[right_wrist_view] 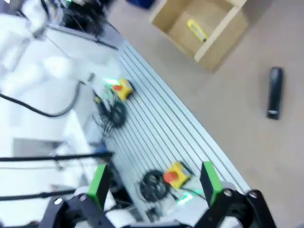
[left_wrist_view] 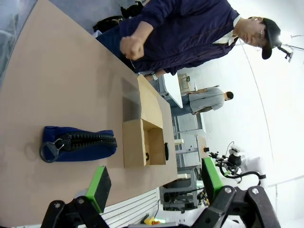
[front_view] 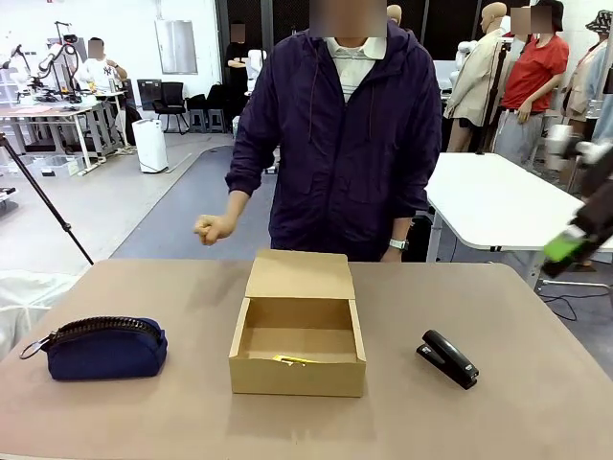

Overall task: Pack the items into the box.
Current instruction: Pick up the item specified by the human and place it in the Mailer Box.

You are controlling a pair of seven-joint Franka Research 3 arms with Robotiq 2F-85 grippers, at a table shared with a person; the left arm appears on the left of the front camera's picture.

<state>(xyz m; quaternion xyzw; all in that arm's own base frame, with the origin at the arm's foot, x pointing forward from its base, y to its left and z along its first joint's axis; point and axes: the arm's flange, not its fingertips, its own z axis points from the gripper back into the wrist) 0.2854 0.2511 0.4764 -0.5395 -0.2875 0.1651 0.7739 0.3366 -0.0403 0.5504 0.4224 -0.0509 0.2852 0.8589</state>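
Plainly, both grippers stand with jaws apart and empty: the left gripper (left_wrist_view: 156,184) at the bottom of its wrist view, the right gripper (right_wrist_view: 154,183) likewise. Beyond them, the open box (front_view: 298,331) sits mid-frame with the yellow object (front_view: 292,360) inside; the navy pouch (front_view: 103,348) lies lower left, apart from it.

Box (front_view: 297,376): plain tan cardboard, matt; pouch (front_view: 105,353): navy cloth, soft-looking, matt, w/ black toothed zipper (front_view: 96,329) & thin ring pull (front_view: 32,349); table (front_view: 498,422): smooth matt brown top; stapler (front_view: 447,358): black, slight sheen, prob. plastic; yellow object (front_view: 292,360): material can't tell; person's jacket (front_view: 335,144): dark purple cloth, matt.
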